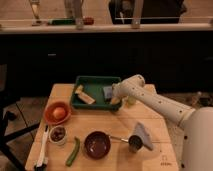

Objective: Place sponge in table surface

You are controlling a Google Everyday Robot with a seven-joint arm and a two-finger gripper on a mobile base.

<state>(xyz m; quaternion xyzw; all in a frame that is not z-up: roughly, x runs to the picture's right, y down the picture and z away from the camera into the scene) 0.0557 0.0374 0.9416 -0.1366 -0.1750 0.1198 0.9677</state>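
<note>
The grey-blue sponge (107,91) lies flat in the right part of the dark green tray (96,79), which stands at the back of the light wooden table surface (112,122). My gripper (115,96) is at the end of the white arm that reaches in from the right. It is low over the tray's right end, right beside the sponge and partly covering it. The wrist hides how the gripper meets the sponge.
Tan and yellowish pieces (84,96) lie in the tray's left part. An orange bowl (58,113), a small bowl (58,134), a white brush (42,149), a green vegetable (73,151), a dark bowl (97,144), a metal cup (135,143) and a grey folded cloth (144,133) sit on the table. A green cup (131,101) shows behind the arm.
</note>
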